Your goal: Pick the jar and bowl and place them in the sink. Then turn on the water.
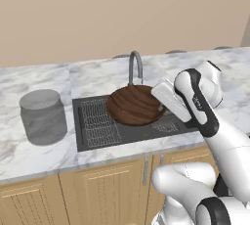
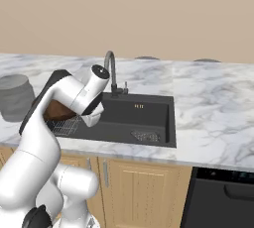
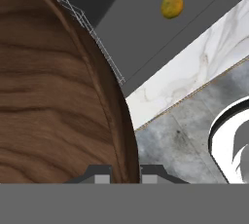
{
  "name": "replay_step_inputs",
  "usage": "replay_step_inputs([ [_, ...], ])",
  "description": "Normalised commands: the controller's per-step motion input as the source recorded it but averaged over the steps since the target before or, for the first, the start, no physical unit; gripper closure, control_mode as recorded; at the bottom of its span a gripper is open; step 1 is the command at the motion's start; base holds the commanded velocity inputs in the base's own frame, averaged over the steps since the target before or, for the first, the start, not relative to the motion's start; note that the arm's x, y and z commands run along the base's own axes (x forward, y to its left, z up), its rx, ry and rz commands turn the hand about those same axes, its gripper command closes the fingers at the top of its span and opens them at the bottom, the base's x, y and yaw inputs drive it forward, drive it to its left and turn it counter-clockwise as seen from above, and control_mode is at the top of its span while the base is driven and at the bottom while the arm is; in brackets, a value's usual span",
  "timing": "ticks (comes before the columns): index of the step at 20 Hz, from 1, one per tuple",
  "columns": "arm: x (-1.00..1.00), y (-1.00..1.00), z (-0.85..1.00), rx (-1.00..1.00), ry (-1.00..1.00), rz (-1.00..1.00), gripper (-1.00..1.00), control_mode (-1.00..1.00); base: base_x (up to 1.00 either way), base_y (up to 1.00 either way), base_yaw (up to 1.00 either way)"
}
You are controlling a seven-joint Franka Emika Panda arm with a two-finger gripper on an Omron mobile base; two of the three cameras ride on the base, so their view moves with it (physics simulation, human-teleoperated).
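Hand view, nearest first: you see the two fingertips of the gripper [image 3: 125, 172] clenched on the rim of the bowl [image 3: 53, 96], one tip on either side of the edge. The wood grain takes up the left of that picture; beyond it lie the wire rack [image 3: 92, 38] and the dark floor of the sink [image 3: 155, 38], with a small yellow-orange spot.

From the left base view the bowl [image 1: 134, 104] hangs tilted over the sink [image 1: 88, 143], above the rack, held at its right rim. I cannot tell whether its lower edge touches the rack.

Handling, as a judgement: the bowl is rigid wood, moderately light, not fragile. Its thin rim gives a narrow purchase, so a one-sided pinch lets it swing; lower it slowly. The jar [image 1: 43, 116] stands on the counter [image 1: 29, 155] to the left of the sink, well apart from the bowl. It looks smooth, wide and possibly slippery; you would do best to take it across the body or at the lid edge, if the jaws span it.

Farthest, the faucet [image 1: 135, 65] rises behind the bowl; no water runs.

Obscured: in the right base view the arm covers most of the bowl [image 2: 57, 110], and the faucet handle is too small to read.
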Motion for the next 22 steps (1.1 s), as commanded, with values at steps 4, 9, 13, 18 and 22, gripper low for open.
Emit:
replay_step_inputs([
  [4,0.0,0.0,0.0,0.0,0.0,0.0,1.0,1.0,0.34,0.0,-0.02],
  [9,0.0,0.0,0.0,0.0,0.0,0.0,1.0,1.0,0.49,-0.19,0.0],
  [13,0.0,0.0,0.0,0.0,0.0,0.0,1.0,1.0,0.58,-0.36,0.01],
  [18,0.0,0.0,0.0,0.0,0.0,0.0,1.0,1.0,0.23,-0.89,0.02],
  [22,0.0,0.0,0.0,0.0,0.0,0.0,1.0,1.0,0.09,-0.4,0.01],
])
